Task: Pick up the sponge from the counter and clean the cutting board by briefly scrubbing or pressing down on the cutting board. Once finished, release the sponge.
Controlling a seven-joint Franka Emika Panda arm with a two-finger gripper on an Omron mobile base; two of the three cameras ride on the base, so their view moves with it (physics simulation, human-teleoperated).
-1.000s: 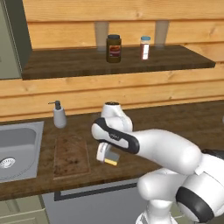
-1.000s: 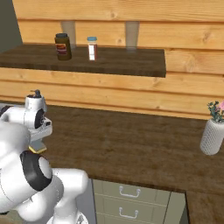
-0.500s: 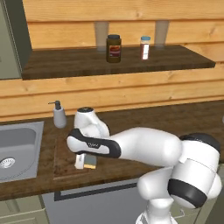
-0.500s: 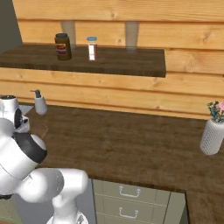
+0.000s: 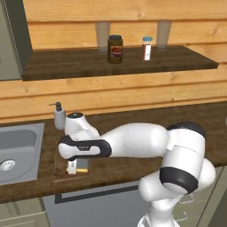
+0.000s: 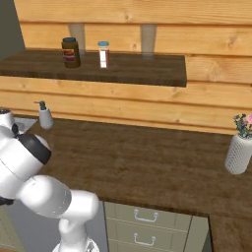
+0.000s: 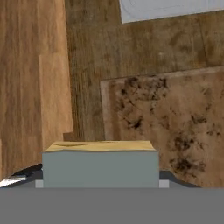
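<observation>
- Over the left part of the counter (image 5: 133,166), beside the sink (image 5: 17,148), the arm reaches across with the gripper (image 5: 75,167) pointing down at the cutting board (image 5: 60,170).
- Jaws pinch the sponge (image 5: 81,165), closed to its width; one white finger shows on its left side in the left base view.
- Sponge sits low over the board's front part; actual contact with the wood can't be confirmed from that view.
- Hand view: sponge (image 7: 100,164) fills the space between the tips, grey-blue face toward camera, yellow edge on top. Stained board (image 7: 175,127) lies beyond it, with its corner and lighter rim visible.
- Soap dispenser (image 5: 59,116) stands on the counter just behind the board, near the wall.
- Shelf above holds a dark jar (image 5: 115,49) and a small red-labelled bottle (image 5: 146,48), close together.
- Right base view: white vase (image 6: 239,152) with flowers stands far right on the counter, well apart from the work.
</observation>
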